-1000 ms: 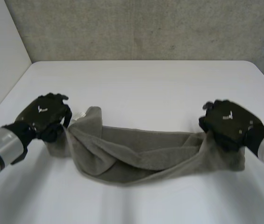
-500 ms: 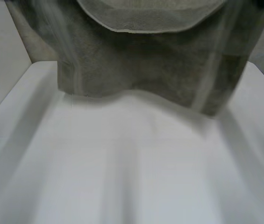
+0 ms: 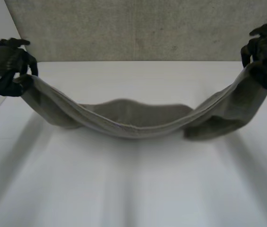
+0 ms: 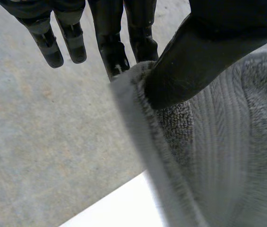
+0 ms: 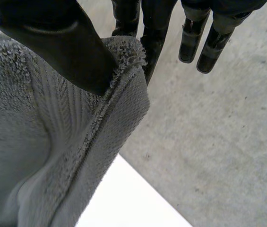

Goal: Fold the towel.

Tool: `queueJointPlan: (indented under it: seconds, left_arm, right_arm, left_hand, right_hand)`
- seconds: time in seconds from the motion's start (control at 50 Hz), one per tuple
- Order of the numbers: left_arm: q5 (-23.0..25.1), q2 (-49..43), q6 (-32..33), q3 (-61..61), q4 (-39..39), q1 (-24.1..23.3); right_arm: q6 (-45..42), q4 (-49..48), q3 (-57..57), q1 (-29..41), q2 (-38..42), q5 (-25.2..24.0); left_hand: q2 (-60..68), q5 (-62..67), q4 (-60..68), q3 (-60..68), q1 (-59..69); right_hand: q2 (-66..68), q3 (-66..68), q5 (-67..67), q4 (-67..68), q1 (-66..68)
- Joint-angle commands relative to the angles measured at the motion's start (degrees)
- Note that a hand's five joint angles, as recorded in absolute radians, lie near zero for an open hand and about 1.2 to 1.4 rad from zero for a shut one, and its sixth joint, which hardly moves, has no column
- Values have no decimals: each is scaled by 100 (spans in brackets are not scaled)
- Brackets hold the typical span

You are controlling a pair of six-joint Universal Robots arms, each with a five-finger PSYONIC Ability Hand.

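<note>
Towel (image 3: pixel 133 120) strung like a hammock between two hands held high. Long axis running straight from the left robot hand (image 3: pixel 3 66) to the right robot hand (image 3: pixel 265 54), middle sagging toward the bench (image 3: pixel 133 189) (touching it or just clear of it, hard to tell from the head view).

Left robot hand: pinched shut on one end of the towel, thumb (image 4: pixel 194 61) pressing it against the nearer fingers (image 4: pixel 112 52), the other fingers straight and free beyond. Right robot hand: same hold mirrored, thumb (image 5: pixel 62 47) clamping the far end against the fingers (image 5: pixel 154 33) behind it.

Towel hanging below and inward from each palm, seemingly doubled lengthwise, with a looser flap (image 3: pixel 213 127) drooping beneath the right robot hand.

Judged stage: towel up and stretched out, fold not yet laid. Neither arm nearer, both about level, well apart, each at its own end. Next move probably turning on that axis: settling the sag onto the bench, then carrying one end across to the other. Likely risk: a shallow pinch near the edge, apt to slip under a tug.
</note>
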Motion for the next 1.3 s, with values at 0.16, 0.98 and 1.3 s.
queueJointPlan:
  seconds: [0.16,0.98,1.3]
  left_arm:
    - [75,602,-744,15,-257,262]
    - [-2166,-2685,-955,4208,-661,-1531]
    - [-1973,-420,-331,808,-767,-1348]
  right_arm:
    - [518,740,-340,-9,-257,-57]
    - [562,458,-3542,1819,2907,2685]
    - [421,547,-832,1792,1219,2272]
  left_hand:
    - [388,376,-336,-296,577]
    - [388,376,-336,-296,577]
    - [388,376,-336,-296,577]
  right_hand:
    - [426,-248,325,-437,399]
    - [426,-248,325,-437,399]
    - [426,-248,325,-437,399]
